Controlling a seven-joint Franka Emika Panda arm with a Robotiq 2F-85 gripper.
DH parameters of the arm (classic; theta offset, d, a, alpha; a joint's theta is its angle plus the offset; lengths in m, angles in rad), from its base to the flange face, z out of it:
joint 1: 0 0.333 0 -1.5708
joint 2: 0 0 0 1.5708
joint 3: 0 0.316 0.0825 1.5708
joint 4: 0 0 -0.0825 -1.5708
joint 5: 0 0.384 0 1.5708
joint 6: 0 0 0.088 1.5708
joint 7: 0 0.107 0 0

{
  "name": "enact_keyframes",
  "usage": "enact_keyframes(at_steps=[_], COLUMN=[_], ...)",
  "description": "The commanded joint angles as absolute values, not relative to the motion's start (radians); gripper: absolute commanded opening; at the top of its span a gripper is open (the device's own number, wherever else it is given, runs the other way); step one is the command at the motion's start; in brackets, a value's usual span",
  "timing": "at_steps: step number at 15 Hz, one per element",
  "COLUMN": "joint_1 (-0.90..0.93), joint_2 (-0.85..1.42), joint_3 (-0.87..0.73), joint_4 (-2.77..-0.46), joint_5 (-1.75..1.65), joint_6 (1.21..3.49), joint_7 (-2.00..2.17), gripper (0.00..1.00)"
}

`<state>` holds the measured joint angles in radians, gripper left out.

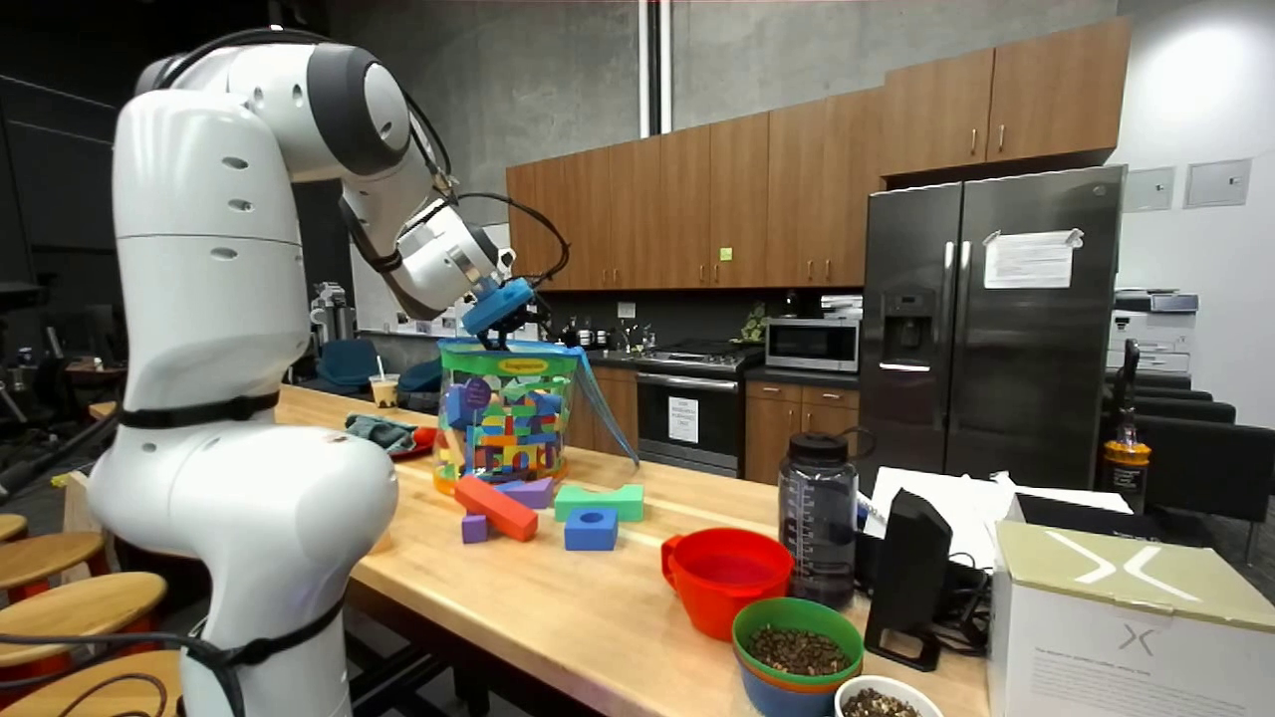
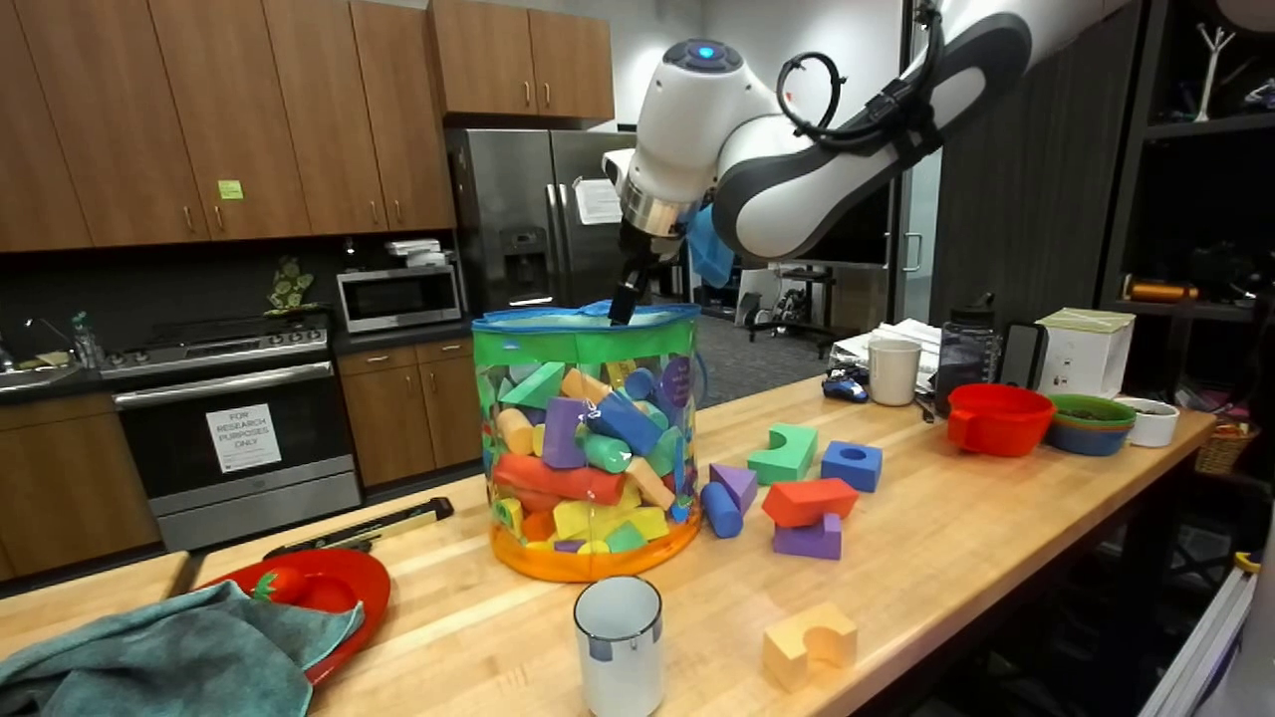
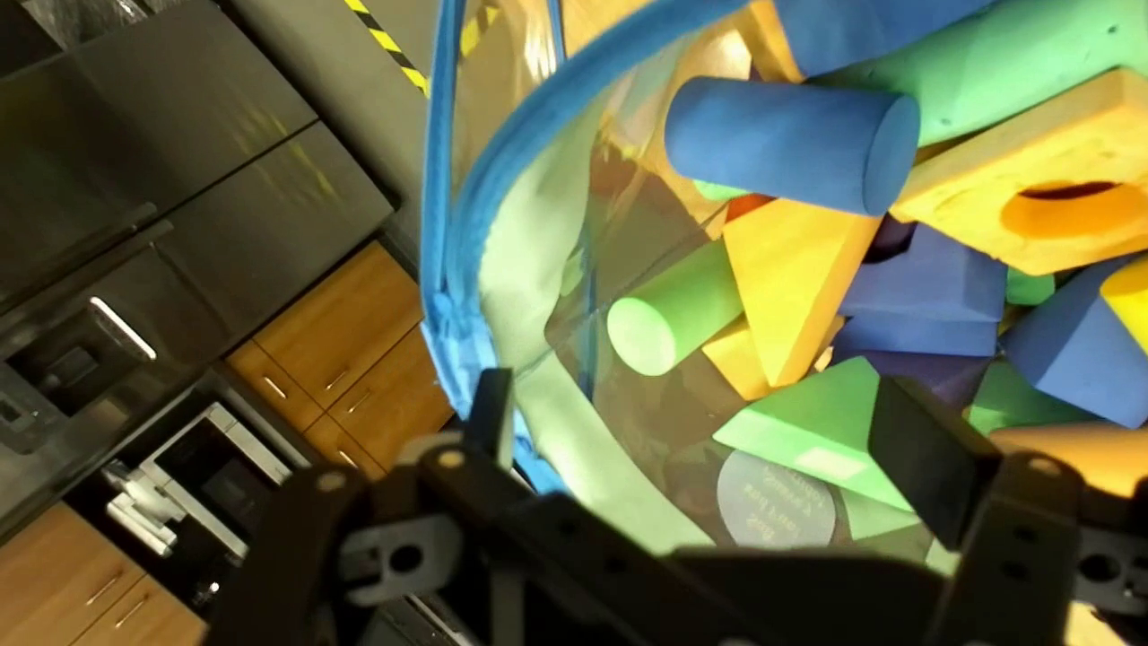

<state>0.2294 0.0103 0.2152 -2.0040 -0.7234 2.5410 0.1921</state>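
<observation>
Many blocks [image 3: 785,292] w/in bag [image 2: 558,347], end effector [image 3: 712,431] nr rim [image 3: 462,345], jaws apart

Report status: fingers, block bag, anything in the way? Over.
Fingers open, empty. Block bag upright, top open, blocks inside. Possible snag: blue rim close by one finger; contact unclear.

The gripper [image 3: 708,435] has room down into the open bag [image 2: 588,344], as far as its heaped blocks [image 3: 789,278]; the rim [image 3: 459,336] crowds one finger [image 3: 491,414]. Loose blocks [image 2: 809,501] and a pale cup [image 2: 623,662] sit beside the bag.
</observation>
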Motion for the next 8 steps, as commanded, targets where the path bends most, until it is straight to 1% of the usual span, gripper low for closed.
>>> enact_keyframes(at_steps=[1, 4, 5, 8], joint_1=[0.223, 0.22, 0.227, 0.226], joint_2=[0.029, 0.04, 0.025, 0.029], joint_3=[0.21, 0.2, 0.207, 0.203], joint_4=[-1.94, -1.906, -1.933, -1.919], joint_5=[-0.745, -0.821, -0.772, -0.801], joint_6=[2.533, 2.576, 2.548, 2.559], joint_7=[0.123, 0.132, 0.135, 0.136], gripper=[1.0, 1.0, 1.0, 1.0])
